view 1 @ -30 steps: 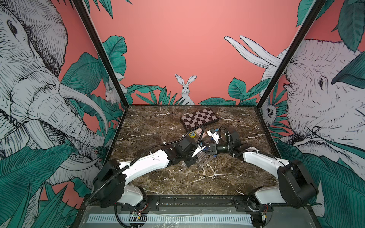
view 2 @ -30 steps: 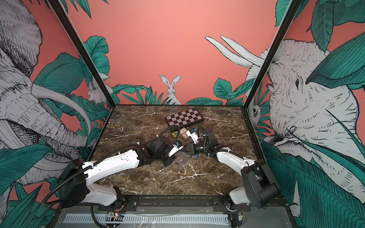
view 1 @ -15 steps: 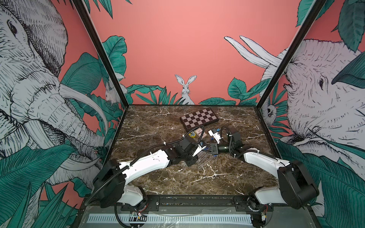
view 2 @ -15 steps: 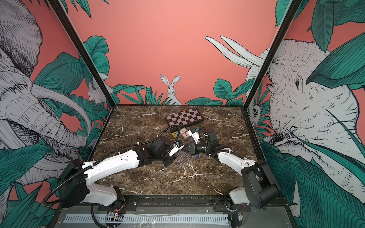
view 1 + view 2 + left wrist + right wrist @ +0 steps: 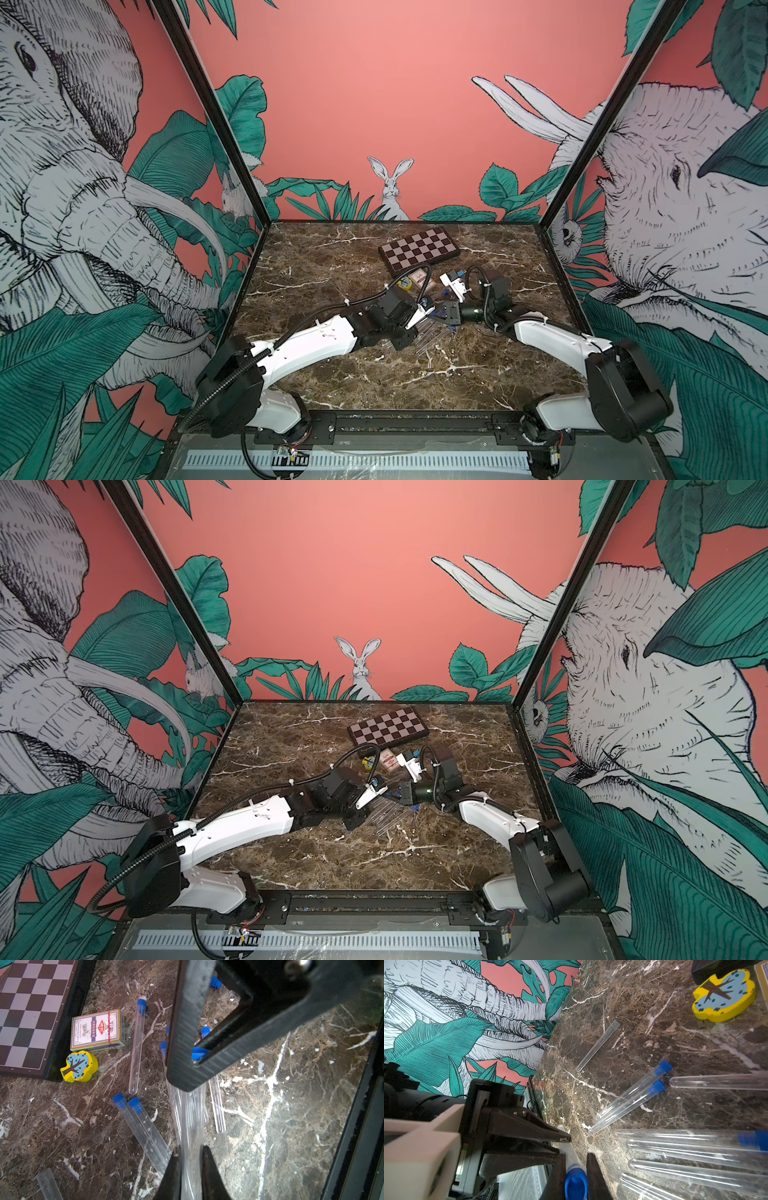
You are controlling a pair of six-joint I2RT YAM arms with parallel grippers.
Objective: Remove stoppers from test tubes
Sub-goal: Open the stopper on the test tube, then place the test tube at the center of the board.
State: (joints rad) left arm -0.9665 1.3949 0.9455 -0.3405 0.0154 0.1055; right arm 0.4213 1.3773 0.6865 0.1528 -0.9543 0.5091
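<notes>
R: Blue stopper (image 5: pixel 575 1185) is nipped in the right gripper (image 5: pixel 576 1167), jaws narrow and closed on the plug's cap. Same for the left gripper (image 5: pixel 190 1159): narrow, clamped on the clear test tube (image 5: pixel 192 1122) that the plug sits in. Both top views put the two tools nose to nose at mid-frame, just below the chessboard (image 5: pixel 419 251).

T: Plug out yet?

R: Judged no. The right wrist view shows no gap between cap and tube mouth (glare makes that hard to read).

T: Risks from here?

R:
1. The tube wall is smooth and the contact small, so a straight pull may drag the tube through the left jaws rather than free the plug.
2. An off-axis pull would lever the tube at the clamp, and it could crack or twist out.
3. The right jaws hold only the cap, which may squirt out and roll across the marble (image 5: pixel 374 374).
4. Other tubes (image 5: pixel 430 338) lie loose just below the tools in the frame, several with plugs on. A sudden release could swing an arm into them and scatter them.
</notes>
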